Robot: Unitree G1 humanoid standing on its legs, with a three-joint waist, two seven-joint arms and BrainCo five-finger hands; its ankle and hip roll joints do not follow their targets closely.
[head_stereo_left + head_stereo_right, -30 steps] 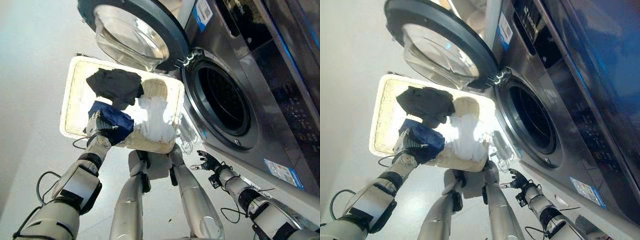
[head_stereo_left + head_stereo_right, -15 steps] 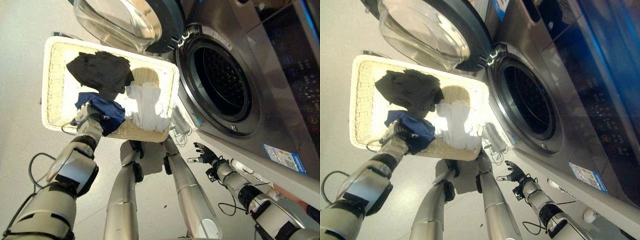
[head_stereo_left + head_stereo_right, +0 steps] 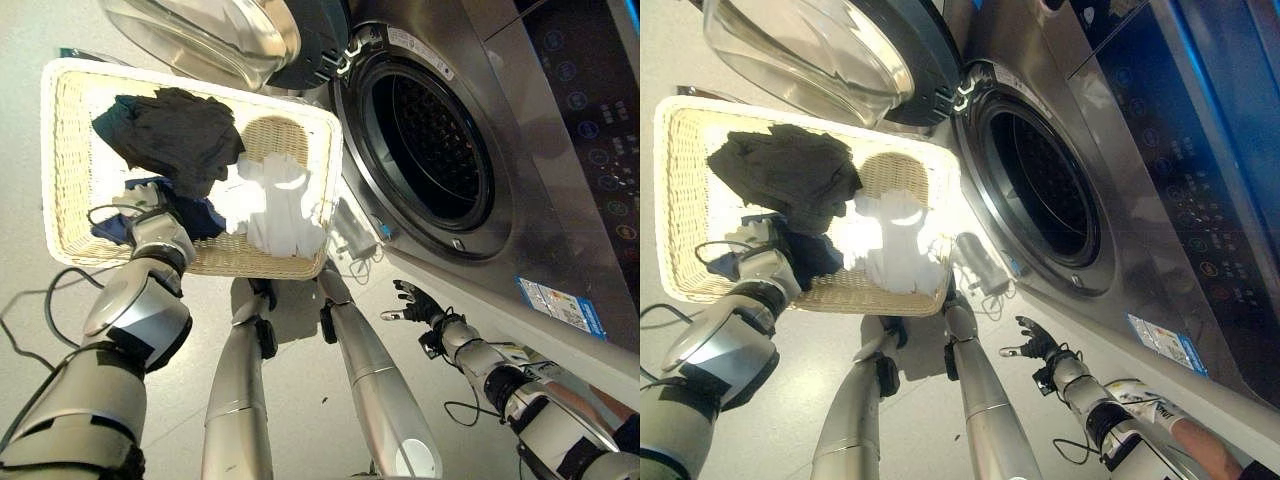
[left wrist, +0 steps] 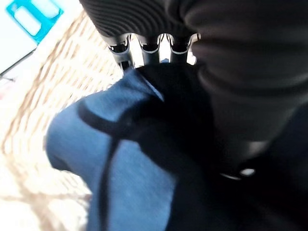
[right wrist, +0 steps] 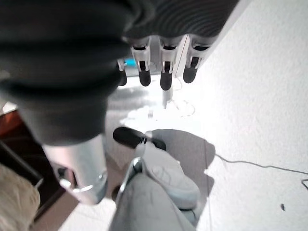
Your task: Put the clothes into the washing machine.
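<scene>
Hands first, nearest to me: my right hand [image 3: 412, 301] hangs low beside the machine's front, fingers spread and slack, holding nothing; my left hand [image 3: 150, 222] is down in the pale woven rectangular laundry basket [image 3: 62, 160], and in its wrist view the fingers [image 4: 150, 48] run into a dark blue cloth garment [image 4: 120, 168], their tips buried in the folds; I cannot tell whether they have closed on it.

Basket stands raised above the floor just left of the machine, under the swung-open round glass-centred door [image 3: 810, 50]; inside it, the blue piece [image 3: 200, 215] at the near edge under my hand, a crumpled white garment [image 3: 280, 205] toward the machine side, a bunched dark grey garment [image 3: 170, 125] farther back, its edge touching the blue one.

Beyond, the silver-grey front-loading washing machine [image 3: 560, 200]; dark drum opening [image 3: 430, 150] clear, no clothes in it that I can see; nothing loaded yet, by my reading.

Risks from here: lifting on an unconfirmed hold, the blue piece may slip back; the grey one lies against it and could drag up too, then drop on the floor between basket and drum; the door overhangs the basket's far side, so a high lift could snag cloth on its rim.
</scene>
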